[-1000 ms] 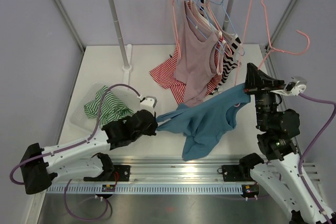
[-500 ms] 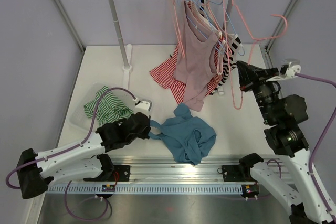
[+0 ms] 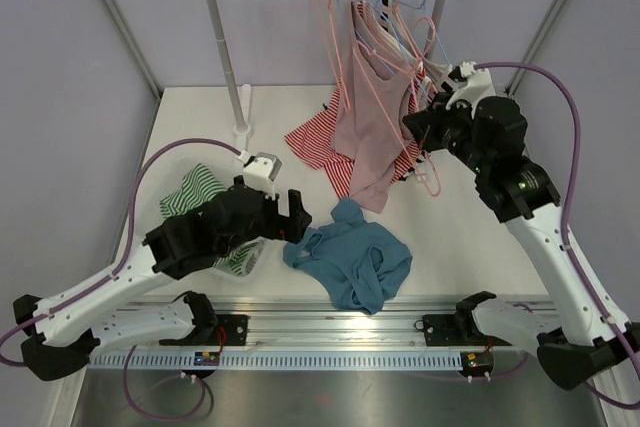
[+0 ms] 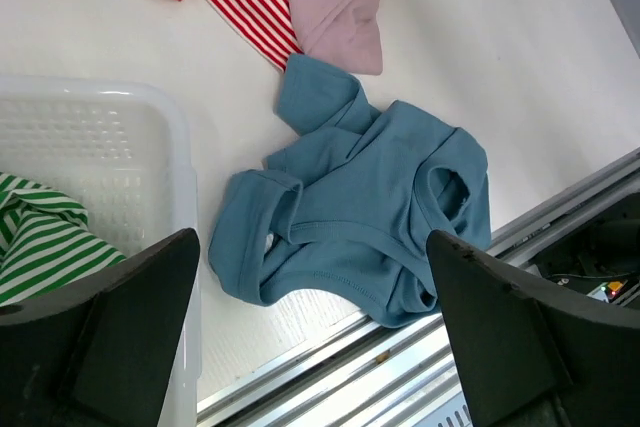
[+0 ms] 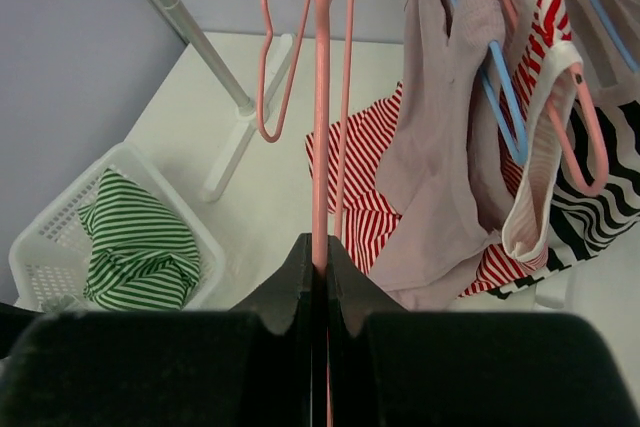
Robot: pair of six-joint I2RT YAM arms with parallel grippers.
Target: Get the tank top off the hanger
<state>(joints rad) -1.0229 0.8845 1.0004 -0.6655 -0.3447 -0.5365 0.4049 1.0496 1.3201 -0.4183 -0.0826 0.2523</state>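
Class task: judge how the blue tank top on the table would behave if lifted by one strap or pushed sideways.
The blue tank top probably hangs limp when lifted: it lies crumpled in soft folds on the table. Likely light, as the fabric looks thin. Pushed, it would probably bunch up rather than slide whole.

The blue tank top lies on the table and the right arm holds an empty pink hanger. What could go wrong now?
1. The right gripper is shut on the pink hanger close beside the hanging mauve top; the hanger may snag it.
2. The blue tank top lies near the front rail; if the left gripper, jaws open above it, drags it, cloth might catch there.
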